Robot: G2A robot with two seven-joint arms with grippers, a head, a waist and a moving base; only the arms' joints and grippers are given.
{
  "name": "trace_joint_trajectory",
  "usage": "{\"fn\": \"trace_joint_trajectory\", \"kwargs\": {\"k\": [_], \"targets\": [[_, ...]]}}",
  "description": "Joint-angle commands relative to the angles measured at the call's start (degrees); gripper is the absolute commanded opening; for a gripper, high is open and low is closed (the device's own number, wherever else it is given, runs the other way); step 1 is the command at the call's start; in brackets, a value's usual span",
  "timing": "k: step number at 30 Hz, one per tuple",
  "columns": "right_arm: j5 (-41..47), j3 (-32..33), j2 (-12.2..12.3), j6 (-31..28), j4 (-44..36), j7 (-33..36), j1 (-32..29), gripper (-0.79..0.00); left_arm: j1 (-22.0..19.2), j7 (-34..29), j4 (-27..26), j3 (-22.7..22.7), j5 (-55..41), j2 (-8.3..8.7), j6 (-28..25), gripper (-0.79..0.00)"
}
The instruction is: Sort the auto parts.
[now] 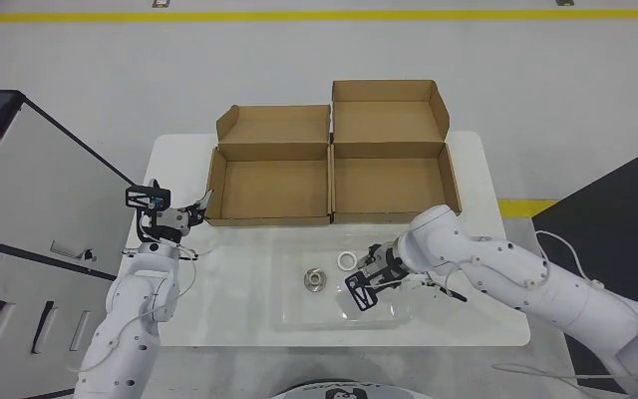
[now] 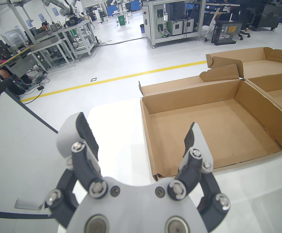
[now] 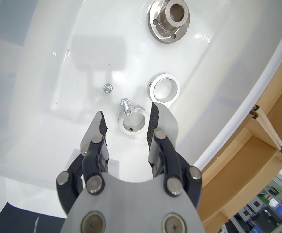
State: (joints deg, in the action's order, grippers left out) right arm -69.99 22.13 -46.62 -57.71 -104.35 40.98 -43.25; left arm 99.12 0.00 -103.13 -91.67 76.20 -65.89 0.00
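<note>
In a clear shallow tray [image 1: 296, 317] on the table lie a steel flange hub [image 1: 315, 278], a metal ring [image 1: 345, 261] and small parts. My right gripper [image 3: 127, 111] hangs low in the tray, open, its fingers on either side of a second metal ring [image 3: 123, 126] with a small bolt [image 3: 125, 106] leaning on it. Just beyond are the first ring [image 3: 164, 76], a loose screw [image 3: 107, 88] and the flange hub [image 3: 169, 19]. My left gripper [image 2: 136, 123] is open and holds nothing, above the table beside the left cardboard box [image 2: 209, 123].
Two open cardboard boxes, left [image 1: 271, 188] and right [image 1: 391, 182], stand side by side at the back of the white table [image 1: 234, 304], lids folded back. A grey panel [image 1: 40, 170] borders the table's left side. The right box's edge [image 3: 242, 165] runs close to the tray.
</note>
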Motion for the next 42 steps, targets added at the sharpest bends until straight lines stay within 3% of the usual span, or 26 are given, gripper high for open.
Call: {"fn": "trace_joint_trajectory", "kwargs": {"k": [1, 6, 42], "targets": [[-0.3, 0.1, -0.1, -0.1, 0.2, -0.2, -0.1, -0.345, 0.0, 0.0, 0.0, 0.0, 0.0, 0.0, 0.0, 0.0], [-0.6, 0.2, -0.4, -0.1, 0.9, -0.6, -0.5, -0.391, 0.0, 0.0, 0.0, 0.0, 0.0, 0.0, 0.0, 0.0], [-2.3, 1.9, -1.5, -0.3, 2.3, -0.5, -2.9, -0.453, 0.0, 0.0, 0.0, 0.0, 0.0, 0.0, 0.0, 0.0]]}}
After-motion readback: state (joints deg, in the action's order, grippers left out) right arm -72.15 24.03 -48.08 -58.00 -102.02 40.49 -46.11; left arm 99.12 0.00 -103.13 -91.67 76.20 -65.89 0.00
